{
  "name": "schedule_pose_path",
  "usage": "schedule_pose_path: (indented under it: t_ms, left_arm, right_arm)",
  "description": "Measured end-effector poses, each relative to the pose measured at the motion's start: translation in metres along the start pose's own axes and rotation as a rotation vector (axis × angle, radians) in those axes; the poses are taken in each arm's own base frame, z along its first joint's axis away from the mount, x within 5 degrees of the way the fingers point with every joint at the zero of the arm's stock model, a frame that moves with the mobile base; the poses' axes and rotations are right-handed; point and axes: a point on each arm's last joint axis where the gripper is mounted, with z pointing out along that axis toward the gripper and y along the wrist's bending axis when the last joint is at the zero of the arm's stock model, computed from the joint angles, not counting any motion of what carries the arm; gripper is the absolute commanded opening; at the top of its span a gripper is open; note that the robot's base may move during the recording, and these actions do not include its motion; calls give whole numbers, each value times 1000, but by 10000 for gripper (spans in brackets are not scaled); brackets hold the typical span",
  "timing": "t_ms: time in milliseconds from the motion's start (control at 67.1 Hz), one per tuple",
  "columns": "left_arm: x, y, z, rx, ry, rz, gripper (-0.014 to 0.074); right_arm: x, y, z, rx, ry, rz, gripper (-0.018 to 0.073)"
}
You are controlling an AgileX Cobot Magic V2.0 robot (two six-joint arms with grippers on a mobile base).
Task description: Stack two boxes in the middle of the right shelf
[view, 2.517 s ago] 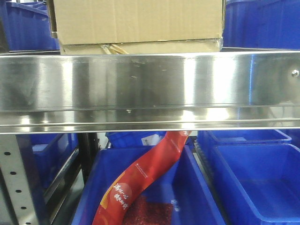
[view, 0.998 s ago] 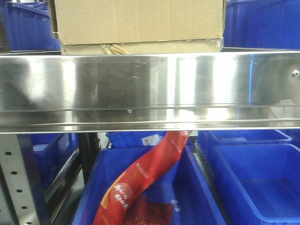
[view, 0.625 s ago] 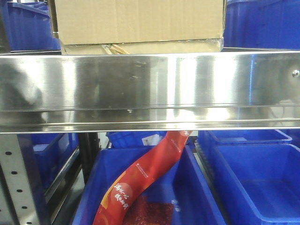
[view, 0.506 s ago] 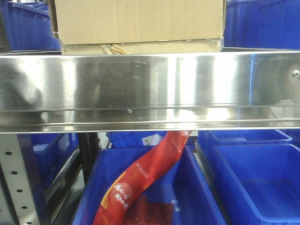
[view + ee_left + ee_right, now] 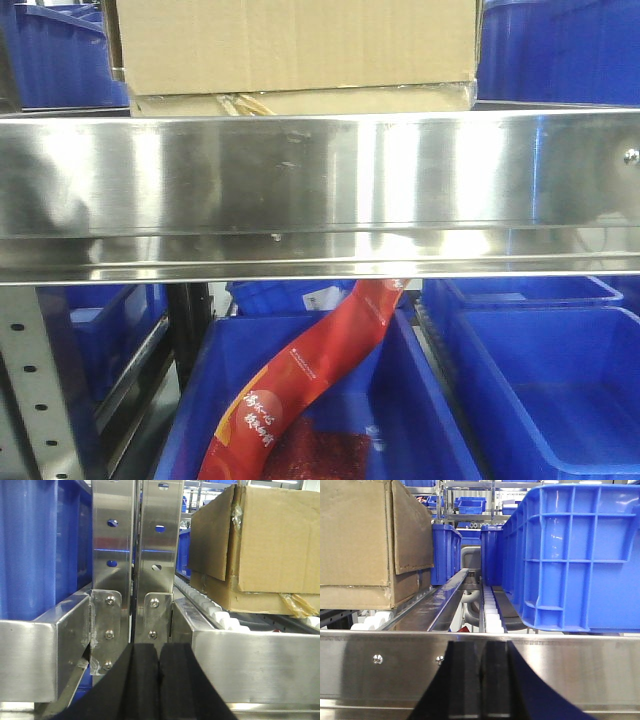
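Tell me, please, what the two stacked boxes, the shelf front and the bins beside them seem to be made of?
The boxes look like tan corrugated cardboard, matte, with creased flaps and peeling yellowish tape. The shelf lip appears to be polished stainless steel: it mirrors light and blue reflections. The bins seem moulded blue plastic, slightly glossy, with ribbed walls.

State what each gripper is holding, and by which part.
Nothing is held. The left gripper and right gripper both have jaws pressed together, empty, in front of the shelf.
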Motion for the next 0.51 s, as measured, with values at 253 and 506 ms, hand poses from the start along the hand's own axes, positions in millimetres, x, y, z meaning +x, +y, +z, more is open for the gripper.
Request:
schedule_pose_path:
  t_ms: [253,506]
  left_arm:
    - [0,0,0,0,0,0,-111]
    - [0,0,0,0,0,0,-111]
  right_arm:
    - [0,0,0,0,0,0,-168]
    - [0,0,0,0,0,0,-168]
